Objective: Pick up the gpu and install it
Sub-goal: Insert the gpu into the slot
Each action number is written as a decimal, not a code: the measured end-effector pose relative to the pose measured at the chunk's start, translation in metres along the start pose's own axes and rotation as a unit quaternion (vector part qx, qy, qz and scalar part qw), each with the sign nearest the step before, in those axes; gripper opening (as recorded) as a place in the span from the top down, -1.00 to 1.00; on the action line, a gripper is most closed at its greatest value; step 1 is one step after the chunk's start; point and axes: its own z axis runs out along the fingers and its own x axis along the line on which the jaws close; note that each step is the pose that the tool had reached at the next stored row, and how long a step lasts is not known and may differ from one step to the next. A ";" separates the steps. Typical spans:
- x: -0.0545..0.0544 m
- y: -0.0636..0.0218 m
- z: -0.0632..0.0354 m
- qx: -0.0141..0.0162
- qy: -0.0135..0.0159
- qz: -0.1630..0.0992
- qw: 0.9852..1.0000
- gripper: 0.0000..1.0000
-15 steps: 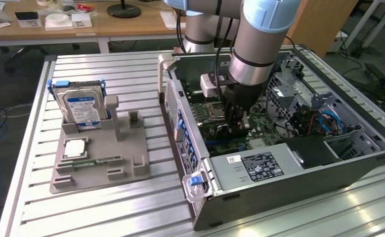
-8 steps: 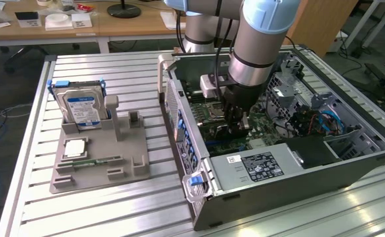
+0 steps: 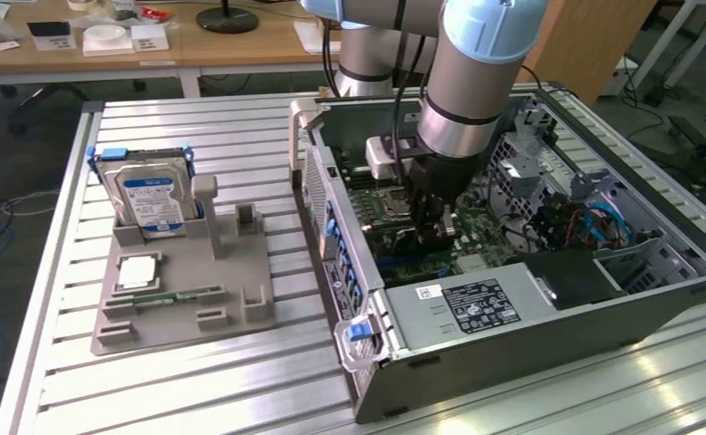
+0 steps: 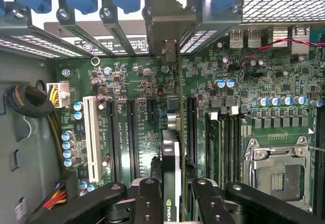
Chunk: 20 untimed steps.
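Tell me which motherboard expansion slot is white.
The long slot beside the blue capacitors, farthest from the gpu in the gripper; the others are black.

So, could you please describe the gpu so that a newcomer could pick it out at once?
Look inside the open computer case, at its green motherboard. The gpu is the thin card standing on edge, gripped by the black pincer. Unlike the long black slots beside it, it rises off the board and carries a green logo.

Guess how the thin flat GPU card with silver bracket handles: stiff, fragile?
Probably stiff: the gpu stands on edge in the gripper without sagging. Likely fragile: thin board, so twisting over the green motherboard looks risky.
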 end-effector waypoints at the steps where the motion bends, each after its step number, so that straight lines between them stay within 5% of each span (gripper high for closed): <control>1: 0.000 0.0000 0.0000 0.000 0.000 0.000 1.000 0.46; 20: 0.002 -0.0001 -0.0001 0.000 0.000 0.000 1.000 0.46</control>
